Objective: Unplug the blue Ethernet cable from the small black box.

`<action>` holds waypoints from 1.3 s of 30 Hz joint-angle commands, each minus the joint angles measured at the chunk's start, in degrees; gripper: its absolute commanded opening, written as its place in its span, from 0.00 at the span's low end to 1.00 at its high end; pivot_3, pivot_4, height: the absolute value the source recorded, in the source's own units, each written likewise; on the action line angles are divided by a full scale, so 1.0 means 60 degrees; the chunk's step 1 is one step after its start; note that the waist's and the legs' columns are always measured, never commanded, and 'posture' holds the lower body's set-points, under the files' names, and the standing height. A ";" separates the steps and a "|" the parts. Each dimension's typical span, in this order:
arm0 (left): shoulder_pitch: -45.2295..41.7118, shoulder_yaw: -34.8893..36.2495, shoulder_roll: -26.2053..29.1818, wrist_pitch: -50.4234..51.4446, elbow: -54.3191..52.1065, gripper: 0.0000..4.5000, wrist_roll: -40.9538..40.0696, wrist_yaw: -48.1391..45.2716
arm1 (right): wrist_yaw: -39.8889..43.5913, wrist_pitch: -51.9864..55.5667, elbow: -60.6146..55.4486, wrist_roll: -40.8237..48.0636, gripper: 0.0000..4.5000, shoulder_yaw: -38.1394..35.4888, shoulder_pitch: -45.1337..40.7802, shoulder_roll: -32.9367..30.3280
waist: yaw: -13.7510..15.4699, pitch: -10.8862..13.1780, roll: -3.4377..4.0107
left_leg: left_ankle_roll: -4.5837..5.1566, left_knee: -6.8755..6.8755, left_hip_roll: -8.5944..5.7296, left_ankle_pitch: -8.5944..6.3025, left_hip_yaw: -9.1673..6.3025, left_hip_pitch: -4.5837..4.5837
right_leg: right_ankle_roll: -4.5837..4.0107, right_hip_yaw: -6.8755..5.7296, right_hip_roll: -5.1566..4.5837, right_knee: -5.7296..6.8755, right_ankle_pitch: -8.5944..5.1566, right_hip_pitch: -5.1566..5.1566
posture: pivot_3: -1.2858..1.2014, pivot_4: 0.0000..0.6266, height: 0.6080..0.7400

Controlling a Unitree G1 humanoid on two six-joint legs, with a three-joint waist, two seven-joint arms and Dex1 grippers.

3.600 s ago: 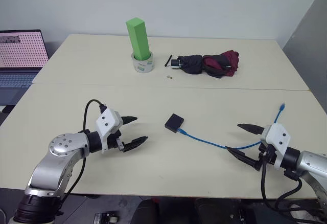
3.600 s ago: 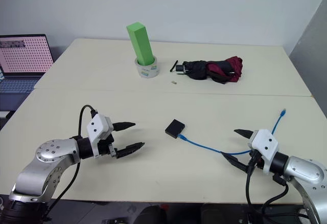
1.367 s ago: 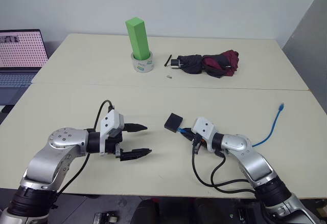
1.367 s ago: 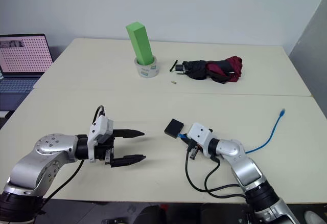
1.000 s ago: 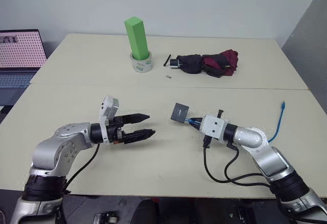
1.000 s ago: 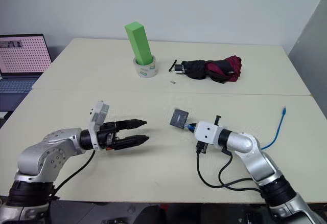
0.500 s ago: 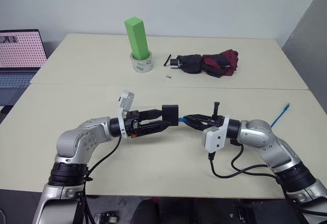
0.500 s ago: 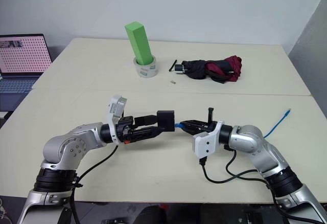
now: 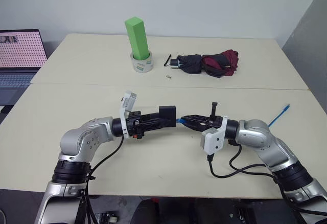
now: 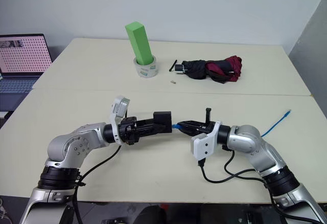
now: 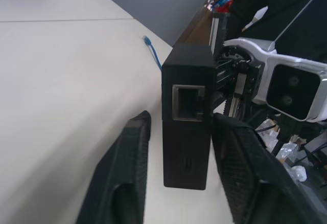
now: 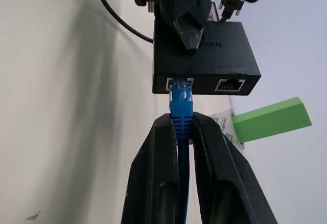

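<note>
- The left gripper (image 9: 162, 121) is closing around the small black box (image 9: 168, 115), which the right gripper holds up off the table (image 9: 76, 101) by its cable; the left fingers are level and pointing right.
- The right gripper (image 12: 180, 127) is closed on the blue Ethernet cable (image 12: 181, 104), pinching it just behind its plug; the plug sits in a port on the box's side.
- The two grippers meet tip to tip over the near middle of the table.
- The cable's free end (image 9: 284, 109) lies on the table well to the right.
- At the far side stand a green block (image 9: 137, 38) in a tape roll (image 9: 142, 64) and, right of them, a folded umbrella (image 9: 209, 63).
- A laptop (image 9: 20, 55) sits at far left.
</note>
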 commanded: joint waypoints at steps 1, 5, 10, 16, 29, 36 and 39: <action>-0.0154 -0.0031 -0.0017 -0.0227 0.0010 0.18 0.0156 -0.0067 | 0.0094 -0.0194 -0.0307 -0.0053 0.03 0.0080 -0.0199 0.0068 | -0.0003 0.0000 0.0000 | 0.0000 0.0000 0.0000 0.0000 0.0001 0.0000 | 0.0000 0.0000 0.0000 0.0000 0.0000 -0.0001 | 0.52 0.24 1.00; -0.0096 -0.0028 -0.0002 -0.0291 0.0042 0.18 0.0243 -0.0146 | 0.0353 -0.0255 -0.0321 -0.0103 0.03 0.0201 -0.0208 -0.0050 | 0.0000 0.0000 0.0000 | 0.0000 0.0000 0.0000 0.0000 0.0001 0.0000 | 0.0000 0.0001 0.0000 0.0000 0.0000 0.0000 | 0.52 0.24 1.00; -0.0057 -0.0027 0.0050 -0.0334 0.0055 0.18 0.0301 -0.0253 | 0.0999 0.0029 -0.0628 0.0464 0.28 -0.0003 -0.0082 -0.0458 | -0.0001 0.0000 0.0000 | 0.0000 0.0000 0.0000 0.0000 0.0000 0.0000 | 0.0000 0.0000 0.0000 0.0000 0.0000 0.0000 | 0.52 0.24 1.00; -0.0235 -0.0080 -0.0010 -0.0542 -0.0268 0.18 0.0296 -0.0413 | 0.2106 0.2712 -0.2402 0.3055 0.55 -0.0846 0.0515 -0.1007 | 0.0009 0.0000 0.0000 | 0.0000 0.0000 0.0001 0.0000 -0.0002 -0.0001 | 0.0000 -0.0002 -0.0001 -0.0001 0.0000 0.0002 | 0.52 0.24 1.00; -0.0303 -0.0388 0.0436 -0.0464 -0.0999 0.18 0.0119 -0.1536 | 0.0970 1.2331 -0.4551 1.0556 0.72 -0.2685 0.0802 -0.0540 | 0.0016 0.0000 0.0000 | 0.0003 0.0002 -0.0002 -0.0001 -0.0012 -0.0006 | 0.0000 -0.0005 -0.0002 -0.0008 0.0000 0.0008 | 0.52 0.24 1.00; -0.0323 -0.0346 0.0422 -0.0364 -0.1232 0.18 0.0036 -0.1576 | 0.0679 1.3454 -0.4330 1.1576 0.72 -0.2788 0.0421 -0.0156 | 0.0012 0.0000 0.0000 | 0.0005 0.0001 -0.0005 -0.0003 -0.0011 -0.0009 | 0.0000 -0.0003 -0.0002 -0.0015 0.0000 0.0008 | 0.52 0.24 1.00; -0.0320 -0.0328 0.0404 -0.0346 -0.1260 0.18 0.0027 -0.1576 | 0.0591 1.3602 -0.4178 1.1536 0.72 -0.2716 0.0298 -0.0002 | 0.0007 0.0000 0.0000 | 0.0005 -0.0001 -0.0004 -0.0003 -0.0012 -0.0008 | 0.0000 -0.0005 -0.0002 -0.0014 0.0000 0.0006 | 0.52 0.24 1.00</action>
